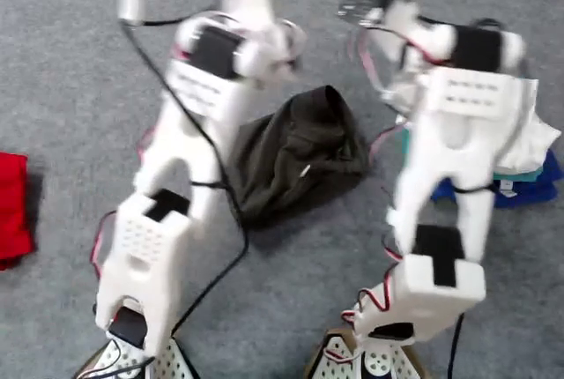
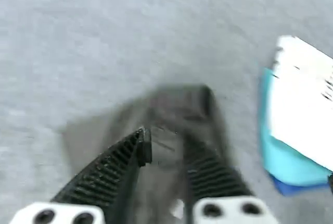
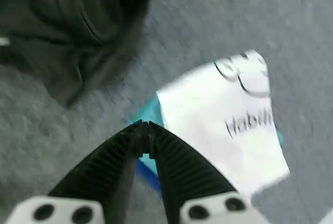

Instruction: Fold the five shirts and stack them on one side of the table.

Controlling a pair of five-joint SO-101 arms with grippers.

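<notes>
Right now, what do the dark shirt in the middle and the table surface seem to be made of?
The dark shirt looks like soft, matte cloth, perhaps cotton: it slumps in loose folds and creases. The table surface seems to be grey felt or short carpet: matte, finely speckled and fuzzy, with no shine.

You have one piece of print to look at: a line of dark lettering (image 3: pixel 250 122) on the white folded shirt (image 3: pixel 208 109), with a looping line drawing (image 3: pixel 242 75) just beside it. The word is blurred. From the left wrist, the dark marks (image 2: pixel 327 89) at that shirt's edge are too smeared to read. The small white tag (image 1: pixel 304 170) on the dark olive crumpled shirt (image 1: pixel 291 132) is too small to read.
</notes>
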